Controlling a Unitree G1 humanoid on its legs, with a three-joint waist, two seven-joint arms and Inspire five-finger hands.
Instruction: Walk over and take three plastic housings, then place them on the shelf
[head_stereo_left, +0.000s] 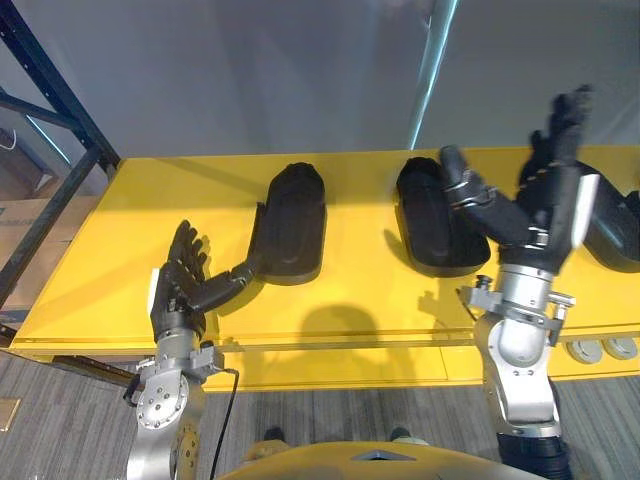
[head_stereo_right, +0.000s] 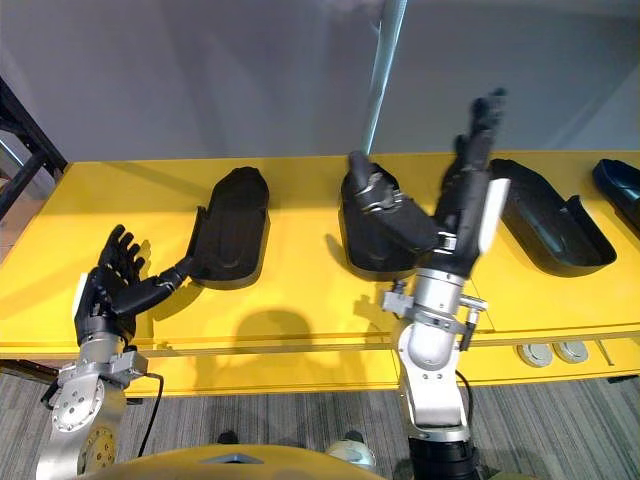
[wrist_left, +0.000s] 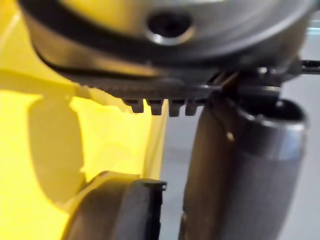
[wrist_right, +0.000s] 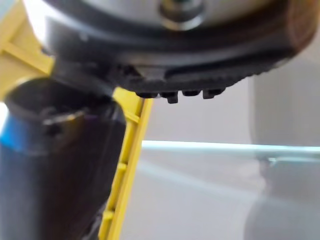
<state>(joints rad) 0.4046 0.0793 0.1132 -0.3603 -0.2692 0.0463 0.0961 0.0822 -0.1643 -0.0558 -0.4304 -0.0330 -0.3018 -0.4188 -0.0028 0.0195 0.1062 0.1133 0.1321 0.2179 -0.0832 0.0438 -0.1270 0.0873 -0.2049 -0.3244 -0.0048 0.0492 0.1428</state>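
Several black plastic housings lie on the yellow surface: a left one, a middle one and a right one, with another at the far right edge. My left hand moves open above the yellow surface near its front edge. Its fingers are straight, and its thumb reaches to the near end of the left housing. My right hand is raised between the middle and right housings. It is open, fingers pointing up, thumb stretched over the middle housing. Neither hand holds anything.
A dark blue rack frame stands at the far left. A teal pole rises behind the yellow surface against a grey wall. Two round white discs sit below the front edge at the right. Grey carpet lies underneath.
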